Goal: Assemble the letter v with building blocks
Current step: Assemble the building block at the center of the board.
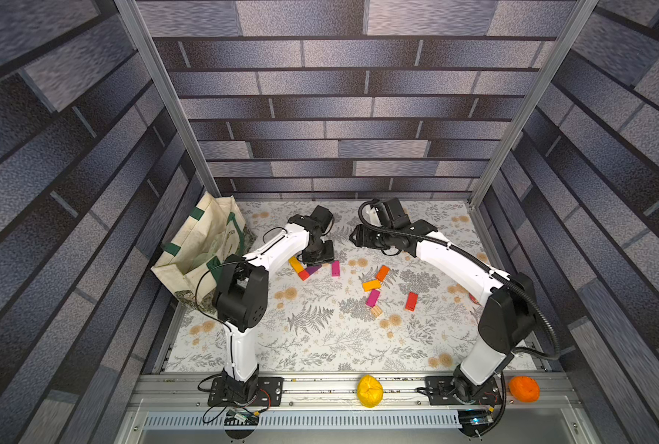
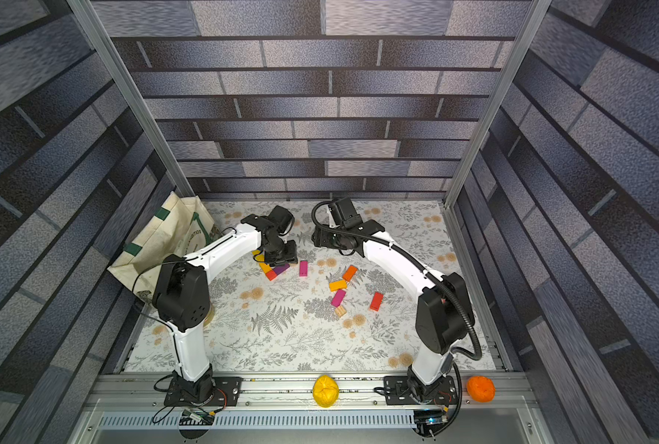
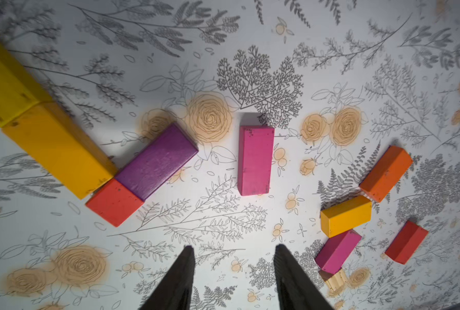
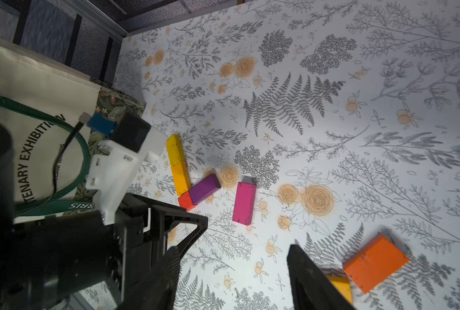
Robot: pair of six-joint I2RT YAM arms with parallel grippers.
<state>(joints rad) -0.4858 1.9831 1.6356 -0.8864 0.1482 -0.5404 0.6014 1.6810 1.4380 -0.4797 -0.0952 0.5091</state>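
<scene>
Four building blocks already trace a partial letter V near the table's far left. A yellow block and an amber block lie end to end as one stroke, a red block sits at the point, and a purple block touches it to begin the second stroke. A magenta block lies alone just beside the purple one, clear on every side.

The blocks look like painted wood, so they are probably rigid and light, with smooth flat faces. The sensible hold on the magenta block is across its narrow width at mid-length, on the two long sides.

Five more pieces lie loose towards the robot's right: an orange block, a second amber block, a second magenta block, a wooden cube and a second red block.

The left end effector hangs over the floral table near the lone magenta block, its fingers parted and empty. The right end effector hovers by the orange block, also spread and holding nothing.

A canvas tote bag slumps against the left wall.
</scene>
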